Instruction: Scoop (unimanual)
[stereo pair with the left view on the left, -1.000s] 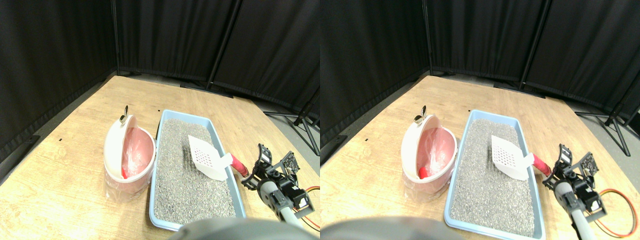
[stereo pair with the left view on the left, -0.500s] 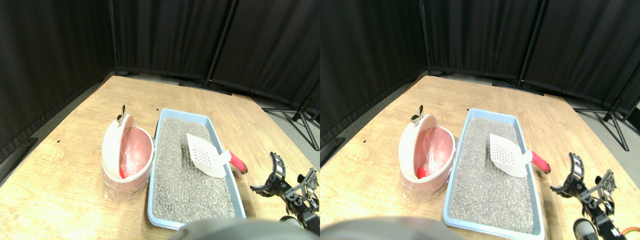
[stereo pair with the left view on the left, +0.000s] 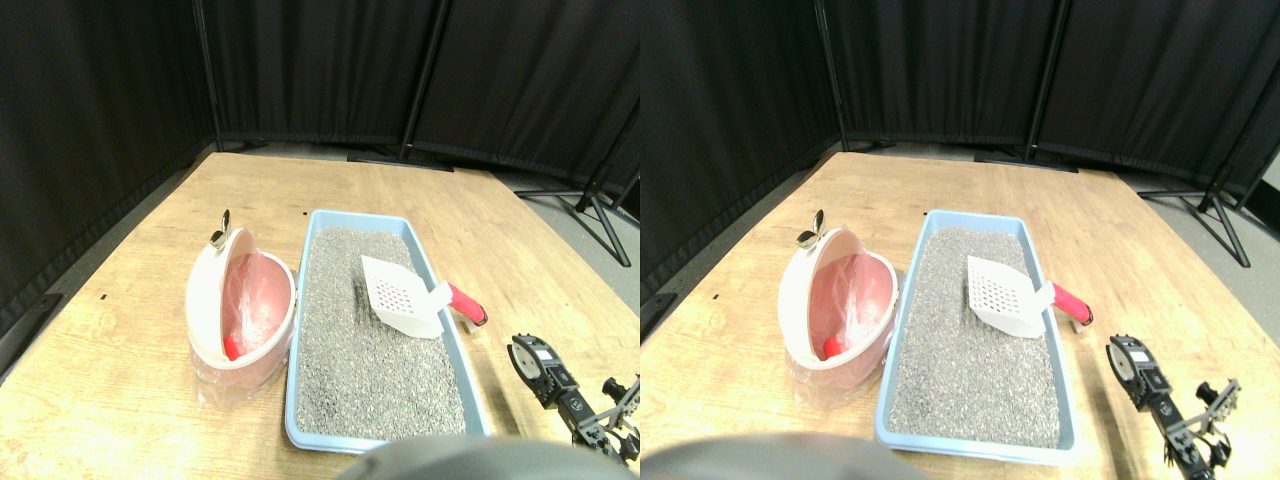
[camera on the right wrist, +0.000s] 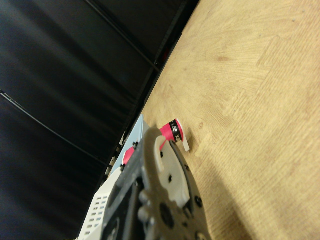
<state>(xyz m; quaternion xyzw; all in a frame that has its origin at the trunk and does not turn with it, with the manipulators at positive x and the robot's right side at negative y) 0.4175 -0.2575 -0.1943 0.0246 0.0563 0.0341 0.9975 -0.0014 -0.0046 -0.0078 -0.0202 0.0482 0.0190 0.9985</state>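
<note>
A white slotted scoop (stereo pair with the left view on the left: 398, 296) lies on the grey litter in a light blue tray (stereo pair with the left view on the left: 296, 420). Its red handle (stereo pair with the left view on the left: 466, 303) sticks out over the tray's right rim. My right gripper (stereo pair with the left view on the left: 580, 385) sits low at the lower right, on the wood tabletop side of the tray and well short of the handle. It is closed, jaws together, with nothing between them. In the wrist view the handle's red end (camera on the right wrist: 172, 131) shows just past the dark jaw frame, with the scoop's white head (camera on the right wrist: 97, 220) beside it.
A pink bin with a tilted white lid (stereo pair with the left view on the left: 238, 305) stands against the tray's left side, with a small red item (stereo pair with the left view on the left: 231, 347) inside. Black curtains and a stand's legs (stereo pair with the left view on the left: 592, 200) close off the back. Wooden tabletop (stereo pair with the left view on the left: 520, 260) lies right of the tray.
The whole picture has shifted, so the camera moved. My gripper has dropped back and down to the lower right, farther from the red handle. The scoop lies as before.
</note>
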